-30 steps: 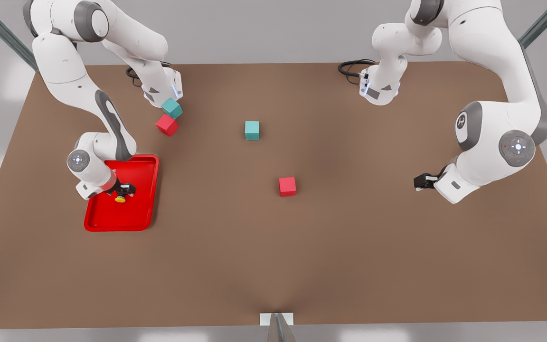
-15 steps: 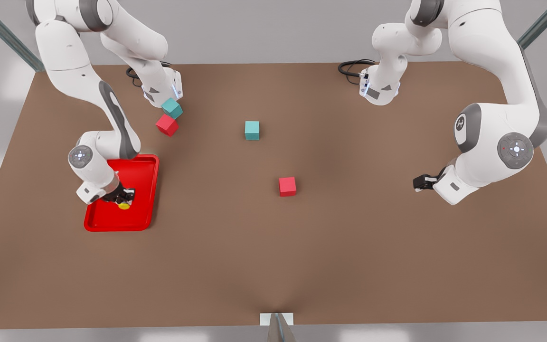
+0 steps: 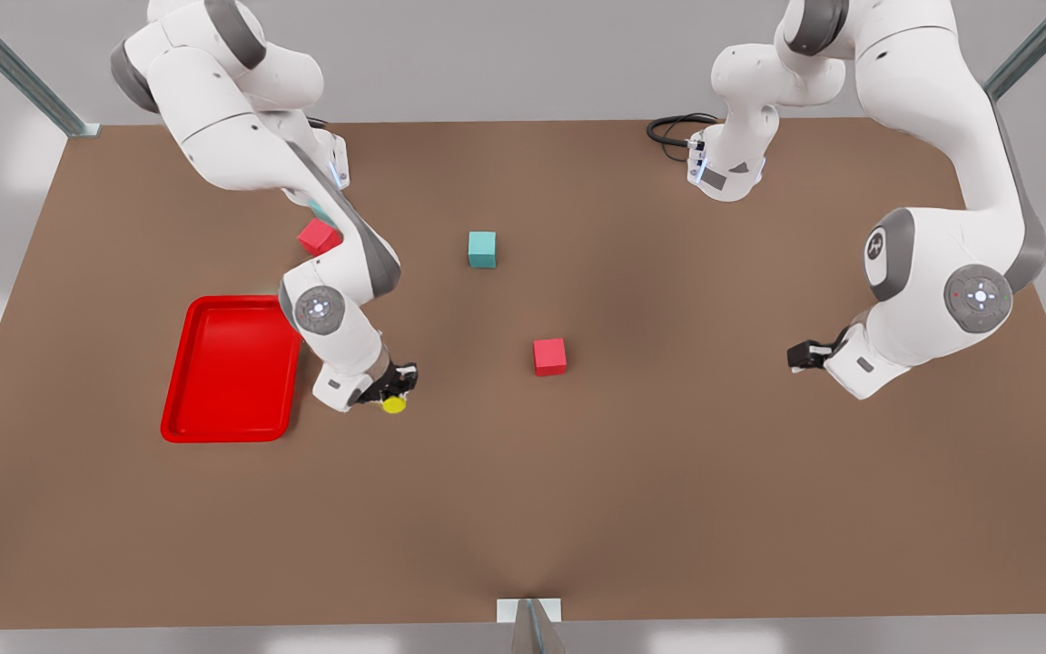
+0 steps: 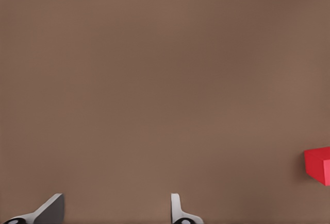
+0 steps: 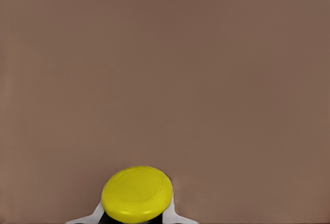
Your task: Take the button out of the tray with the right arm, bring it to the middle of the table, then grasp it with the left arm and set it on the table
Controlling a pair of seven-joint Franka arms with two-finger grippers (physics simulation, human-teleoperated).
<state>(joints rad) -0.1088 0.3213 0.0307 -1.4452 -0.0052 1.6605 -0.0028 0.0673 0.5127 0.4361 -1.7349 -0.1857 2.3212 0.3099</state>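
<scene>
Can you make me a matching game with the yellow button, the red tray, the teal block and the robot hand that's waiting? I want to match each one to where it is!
Things:
1. button
2. tray
3. teal cube
4. left gripper

Places:
A. at the front view's right, open, holding nothing
B. on the table, empty, near the front view's left edge
C. held in the right gripper, just outside the tray
D. on the table, farther from the camera than the red cube in the middle

Pairs: 1-C, 2-B, 3-D, 4-A
</scene>
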